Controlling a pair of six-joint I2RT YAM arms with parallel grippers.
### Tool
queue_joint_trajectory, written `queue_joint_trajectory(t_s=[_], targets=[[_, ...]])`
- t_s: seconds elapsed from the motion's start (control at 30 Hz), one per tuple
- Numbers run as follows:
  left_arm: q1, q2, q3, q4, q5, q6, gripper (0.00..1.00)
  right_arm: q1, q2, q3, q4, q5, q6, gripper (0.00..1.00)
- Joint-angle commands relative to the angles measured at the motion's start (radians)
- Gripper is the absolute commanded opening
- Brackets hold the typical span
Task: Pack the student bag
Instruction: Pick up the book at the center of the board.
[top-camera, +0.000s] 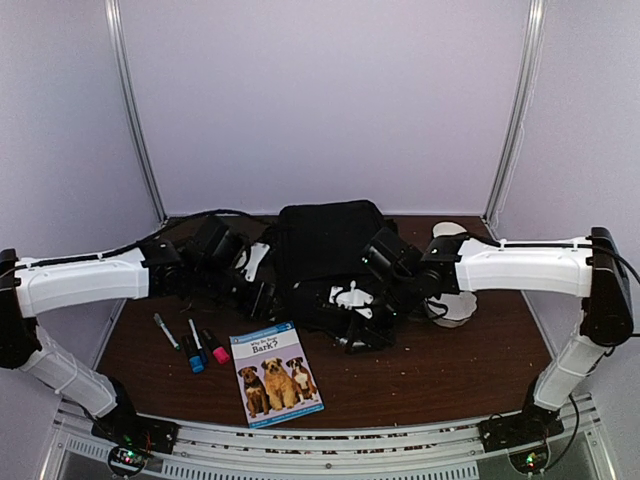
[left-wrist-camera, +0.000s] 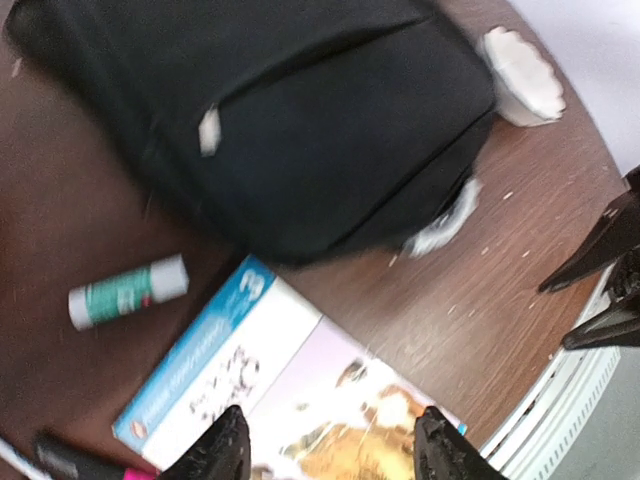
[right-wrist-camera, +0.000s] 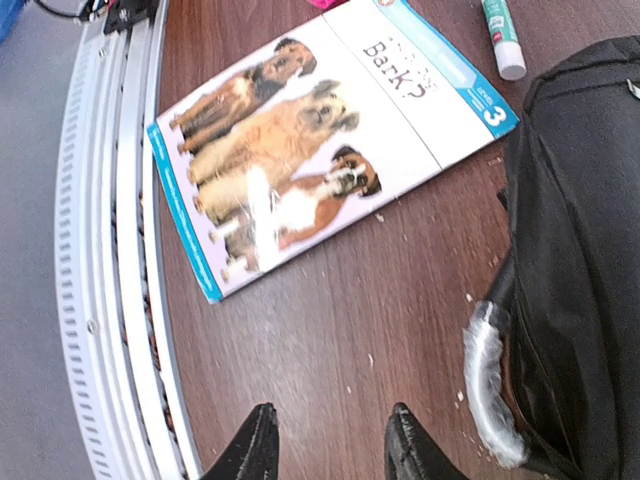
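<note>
The student bag (top-camera: 325, 250), a large black backpack, lies at the middle of the table. In the left wrist view the bag (left-wrist-camera: 300, 120) fills the top, with its grey-silver handle (left-wrist-camera: 445, 225) at its lower edge. My left gripper (left-wrist-camera: 332, 445) is open and hangs over the dog book (left-wrist-camera: 250, 380), with nothing between its fingers. My right gripper (right-wrist-camera: 333, 440) is open above bare wood, in front of the bag (right-wrist-camera: 590, 250) and its handle (right-wrist-camera: 488, 385). The book (right-wrist-camera: 320, 140) lies to its left.
The dog book (top-camera: 275, 372) lies near the front edge. Four markers (top-camera: 195, 345) lie to its left. A glue stick (left-wrist-camera: 128, 291) rests beside the bag. A white scalloped object (left-wrist-camera: 520, 75) sits at the bag's right side. A metal rail (right-wrist-camera: 110, 250) borders the table front.
</note>
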Motion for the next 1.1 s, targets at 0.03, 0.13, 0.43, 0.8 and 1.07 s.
queue_joint_trajectory(t_s=[0.03,0.13,0.43,0.8,1.07], targets=[[0.001,-0.126,-0.134,-0.049,-0.07,-0.221,0.58,0.004,0.089,0.068,0.055,-0.09,0.096,0.37],[0.003,-0.184,-0.205,-0.062,-0.084,-0.292,0.6,0.018,0.145,0.1,0.064,-0.1,0.117,0.36],[0.062,-0.214,-0.338,-0.042,-0.029,-0.402,0.66,0.078,0.304,0.216,0.108,-0.099,0.125,0.34],[0.087,-0.248,-0.475,0.068,0.013,-0.521,0.62,0.096,0.459,0.321,0.088,-0.137,0.125,0.29],[0.095,-0.205,-0.511,0.14,0.077,-0.549,0.54,0.095,0.561,0.374,-0.011,-0.144,0.12,0.21]])
